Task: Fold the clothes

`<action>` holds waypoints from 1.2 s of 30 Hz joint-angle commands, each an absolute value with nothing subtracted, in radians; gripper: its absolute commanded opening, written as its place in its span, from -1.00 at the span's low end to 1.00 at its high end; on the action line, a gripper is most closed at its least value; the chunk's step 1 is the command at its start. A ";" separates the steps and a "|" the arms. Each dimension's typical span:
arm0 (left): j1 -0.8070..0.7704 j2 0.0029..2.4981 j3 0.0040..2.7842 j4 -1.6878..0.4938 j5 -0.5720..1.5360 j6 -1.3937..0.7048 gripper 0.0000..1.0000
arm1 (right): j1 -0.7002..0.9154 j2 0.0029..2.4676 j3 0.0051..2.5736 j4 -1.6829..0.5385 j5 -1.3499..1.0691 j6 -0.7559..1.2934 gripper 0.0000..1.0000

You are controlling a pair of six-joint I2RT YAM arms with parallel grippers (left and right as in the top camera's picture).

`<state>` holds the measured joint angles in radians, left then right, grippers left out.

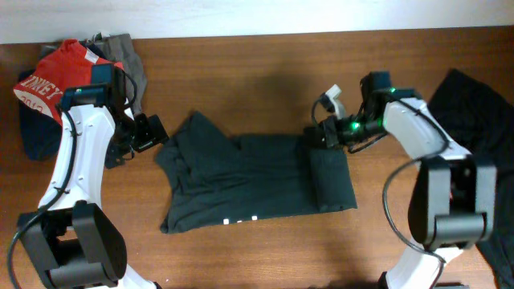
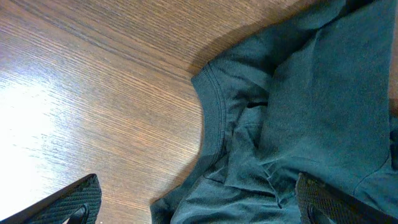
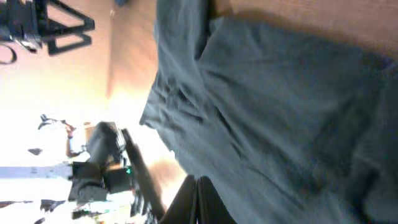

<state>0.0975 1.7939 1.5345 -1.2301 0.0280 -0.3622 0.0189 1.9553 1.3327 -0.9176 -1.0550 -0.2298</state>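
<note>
Fold in progress, overhead and wrist views. The black T-shirt point(image 1: 249, 177) lies at the centre of the bench point(image 1: 265, 257), its long axis from 9 to 3 o'clock. A folded band point(image 1: 331, 181) is already turned over at its 3 o'clock end, and a strip of white lettering point(image 1: 241, 220) shows at the 6 o'clock edge. The 9 o'clock end is rumpled, with the collar point(image 2: 210, 106) curled and creased.

The left fingers point(image 2: 74, 200) stand wide apart above that collar and hold nothing. The right fingers point(image 3: 194, 202) are pressed together at the shirt's 1 o'clock corner, just beside the band. Whether any cloth is pinched between them cannot be told.

Waiting garments are a pile of garments point(image 1: 56, 80) at 10 o'clock (red with white lettering, grey, navy) and a dark garment point(image 1: 474, 104) at 3 o'clock.

The step in hand is judged to be squaring the shirt for its next fold. To do it well:
- Lower the left fingers onto a single layer at the collar seam, not onto the bunched creases.
- Confirm the right fingers have cloth before lifting.
- Draw both ends apart gently, so the rumples flatten without undoing the band.
- Keep the edges parallel to the bench front.
</note>
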 commanded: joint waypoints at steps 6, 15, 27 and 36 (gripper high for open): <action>0.099 1.773 1.536 -1.232 0.035 -0.369 0.98 | -0.014 2.149 1.286 -0.830 -1.171 -0.192 -0.92; 0.099 1.773 1.536 -1.230 0.035 -0.369 0.98 | 0.046 2.262 1.298 -0.850 -1.190 -0.168 -0.92; 0.099 1.773 1.536 -1.230 0.035 -0.369 0.98 | 0.009 1.851 1.362 -1.137 -1.035 -0.179 -0.92; 0.098 1.773 1.536 -1.230 0.035 -0.369 0.98 | 0.023 1.855 1.090 -1.022 -1.110 -0.231 -0.92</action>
